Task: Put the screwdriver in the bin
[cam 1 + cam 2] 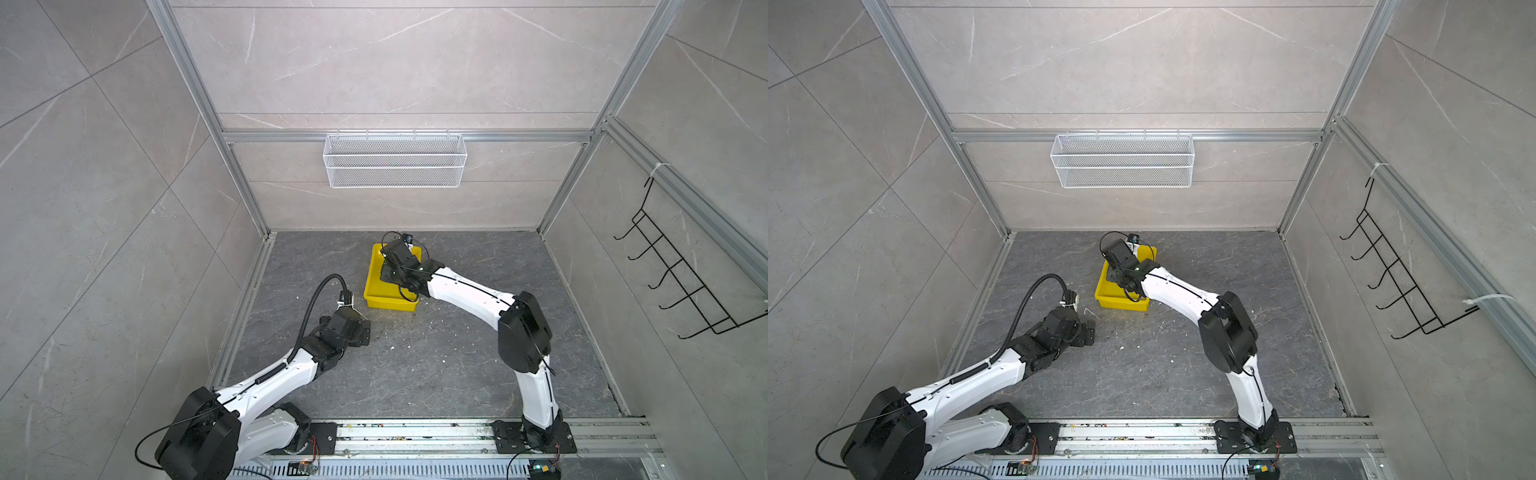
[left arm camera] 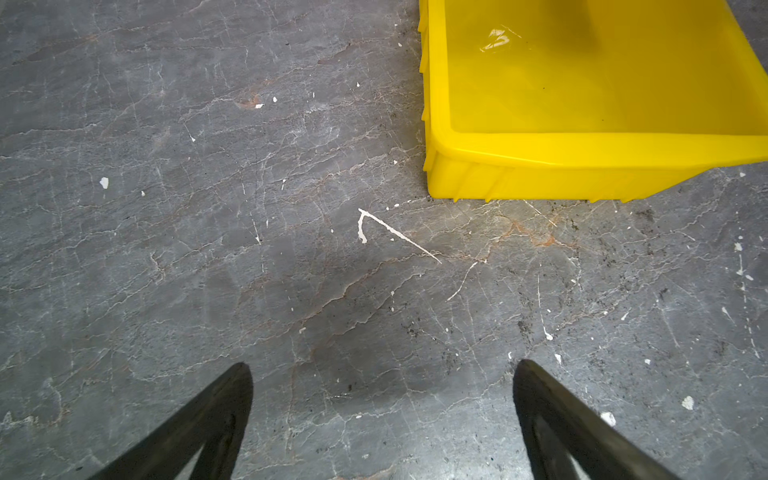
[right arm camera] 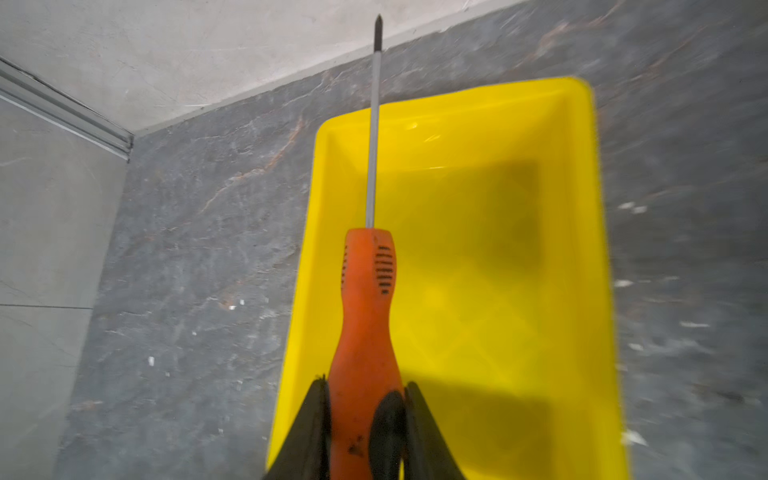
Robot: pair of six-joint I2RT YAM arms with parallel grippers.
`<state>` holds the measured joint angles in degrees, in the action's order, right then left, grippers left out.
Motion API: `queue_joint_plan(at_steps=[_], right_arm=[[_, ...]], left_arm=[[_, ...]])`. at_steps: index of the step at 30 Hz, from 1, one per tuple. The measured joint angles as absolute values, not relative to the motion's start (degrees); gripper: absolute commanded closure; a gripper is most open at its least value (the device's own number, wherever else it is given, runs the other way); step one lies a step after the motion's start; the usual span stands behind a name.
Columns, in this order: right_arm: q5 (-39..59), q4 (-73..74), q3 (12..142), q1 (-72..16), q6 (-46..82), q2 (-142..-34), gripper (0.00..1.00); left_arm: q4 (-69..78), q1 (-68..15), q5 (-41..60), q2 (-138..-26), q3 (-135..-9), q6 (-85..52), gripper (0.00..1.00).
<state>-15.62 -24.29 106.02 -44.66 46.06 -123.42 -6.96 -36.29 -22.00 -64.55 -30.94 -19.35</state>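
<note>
Being clamped by its handle in the right gripper (image 3: 365, 388), the orange-handled screwdriver (image 3: 365, 316) is held over the yellow bin (image 3: 594, 249). Its shaft appears to overreach the far rim. If released thus, the tip could be caught there and the tool tipped out.

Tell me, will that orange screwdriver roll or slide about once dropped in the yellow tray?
Probably stiff: the screwdriver juts straight from the right end effector without sagging. Its rounded handle looks apt to roll, and the glossy bin may let it slide, though its walls should stop it.
</note>
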Motion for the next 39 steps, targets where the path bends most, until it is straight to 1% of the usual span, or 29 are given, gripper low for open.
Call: queue_joint_plan(at_steps=[8, 13, 15, 19, 21, 22, 24, 26, 27, 30, 33, 36, 37, 39], right_arm=[[-12.5, -27.7, 110.0, -44.9, 50.0, -131.7, 1.00], [-11.1, -30.6, 114.1, -44.9, 49.9, -135.2, 0.96], [-11.1, -31.9, 116.0, -44.9, 49.7, -136.3, 0.89], [-11.0, -33.5, 117.7, -44.9, 48.7, -137.3, 0.65], [-11.1, -34.7, 118.3, -44.9, 47.8, -137.4, 0.59], [-11.1, -35.6, 118.8, -44.9, 47.4, -137.4, 0.54], [-11.1, -36.3, 119.3, -44.9, 46.4, -137.1, 0.41], [-11.2, -37.1, 119.0, -44.9, 45.2, -136.1, 0.35], [-11.1, -37.2, 118.4, -44.9, 44.5, -135.3, 0.34], [-12.0, -37.5, 114.2, -44.9, 42.1, -129.8, 0.28], [-15.8, -35.3, 104.0, -44.9, 39.2, -118.8, 0.22], [-23.5, -30.9, 90.8, -44.5, 35.1, -104.4, 0.16], [-27.7, -28.5, 85.8, -44.2, 33.1, -99.0, 0.14], [-35.4, -20.4, 75.3, -43.0, 27.0, -89.8, 0.12]], left_arm=[[-6.5, -36.2, -22.0, -63.1, -30.9, -19.4, 0.00], [-6.2, -36.2, -22.0, -63.1, -30.9, -19.4, 0.00], [-6.2, -36.2, -22.0, -63.1, -30.9, -19.4, 0.01], [-6.1, -36.2, -22.0, -63.1, -30.9, -19.4, 0.00], [-6.1, -36.2, -22.0, -63.1, -30.9, -19.4, 0.00], [-6.1, -36.2, -22.0, -63.1, -30.9, -19.4, 0.00], [-6.1, -36.2, -22.0, -63.1, -30.9, -19.4, 0.00], [-6.1, -36.2, -22.0, -63.1, -30.9, -19.4, 0.00], [-6.1, -36.2, -22.0, -63.1, -30.9, -19.4, 0.00], [-6.1, -36.2, -22.0, -63.1, -30.9, -19.4, 0.00], [-6.1, -36.2, -22.0, -63.1, -30.9, -19.4, 0.00], [-6.2, -36.2, -22.1, -63.1, -30.9, -19.4, 0.00], [-6.2, -36.2, -22.3, -63.1, -30.9, -19.4, 0.00], [-6.2, -36.2, -23.4, -63.1, -30.9, -19.4, 0.00]])
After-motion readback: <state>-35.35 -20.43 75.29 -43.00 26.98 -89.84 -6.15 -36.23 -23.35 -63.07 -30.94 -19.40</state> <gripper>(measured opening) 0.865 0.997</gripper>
